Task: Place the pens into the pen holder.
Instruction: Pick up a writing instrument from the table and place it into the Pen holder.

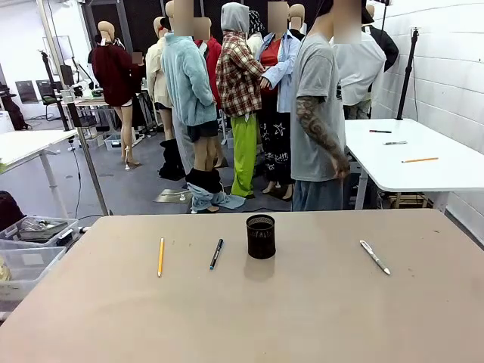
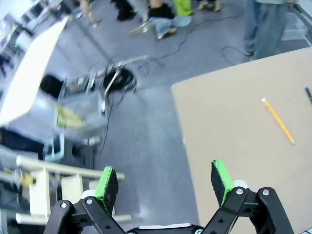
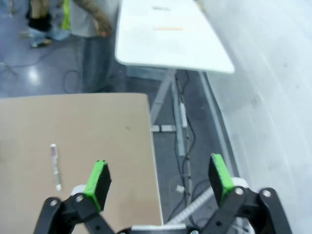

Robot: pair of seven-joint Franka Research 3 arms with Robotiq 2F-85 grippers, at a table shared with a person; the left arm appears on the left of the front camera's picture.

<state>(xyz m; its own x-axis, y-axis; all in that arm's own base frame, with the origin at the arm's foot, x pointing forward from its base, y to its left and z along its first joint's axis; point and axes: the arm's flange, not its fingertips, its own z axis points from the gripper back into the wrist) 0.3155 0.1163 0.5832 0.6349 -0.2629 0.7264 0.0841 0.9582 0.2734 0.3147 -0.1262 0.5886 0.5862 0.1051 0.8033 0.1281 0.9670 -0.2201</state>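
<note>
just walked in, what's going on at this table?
Nothing is being handled yet. The yellow pencil, the black-and-blue pen and the whitish pen lie flat on the table, beside the upright pen holder, none in it. The left gripper and right gripper are open, holding nothing, near the table's side edges. A person stands at the far side.

Surface [image 1: 318, 318]: smooth, matt tan board. Pen holder [image 1: 261, 237]: black metal mesh. Pencil [image 1: 160, 257]: painted wood. Whitish pen [image 1: 375, 257]: glossy plastic.

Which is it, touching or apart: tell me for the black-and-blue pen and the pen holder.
Apart. The front view shows bare table between the black-and-blue pen and the pen holder.
</note>
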